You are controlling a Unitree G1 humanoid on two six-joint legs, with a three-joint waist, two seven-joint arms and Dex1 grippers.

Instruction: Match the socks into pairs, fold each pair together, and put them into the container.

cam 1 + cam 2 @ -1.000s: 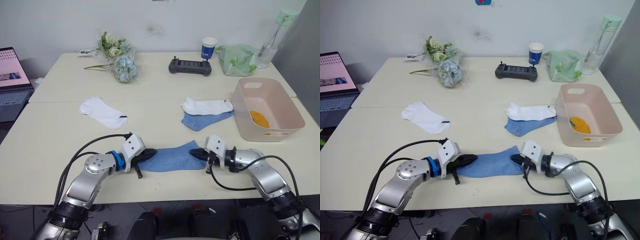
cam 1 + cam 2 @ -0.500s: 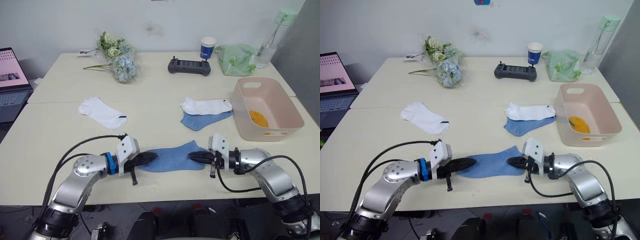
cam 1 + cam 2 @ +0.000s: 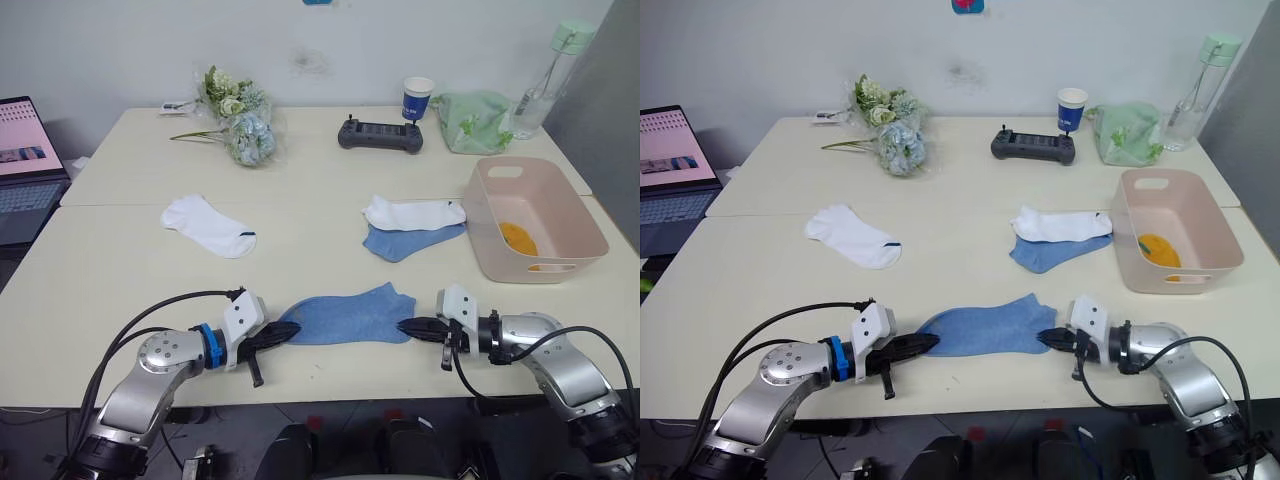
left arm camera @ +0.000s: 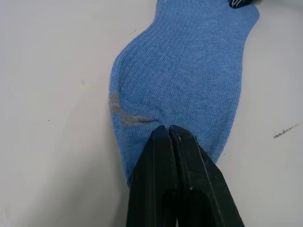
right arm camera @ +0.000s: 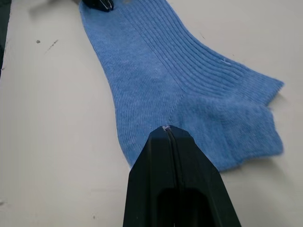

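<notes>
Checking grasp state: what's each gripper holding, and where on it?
Neither holds anything; both rest on the near light blue sock lying on the table: left gripper shut, on its toe end, right gripper shut, on its heel end.

The cream table [image 3: 120, 260] carries four socks—light blue [image 3: 345, 315], white [image 3: 207, 224], white over blue [image 3: 412, 225]—a pink basket [image 3: 535, 215], flowers [image 3: 238, 125], controller [image 3: 380, 133], cup [image 3: 417, 97], green bag [image 3: 470, 118] and bottle [image 3: 545, 75].

Counted on tabletop [image 3: 120, 270]: two light blue socks [image 3: 345, 316] [image 3: 400, 242], two white socks [image 3: 207, 224] [image 3: 412, 212], one pink container [image 3: 575, 215], one orange item [image 3: 518, 238] inside it, sock count unclear.
</notes>
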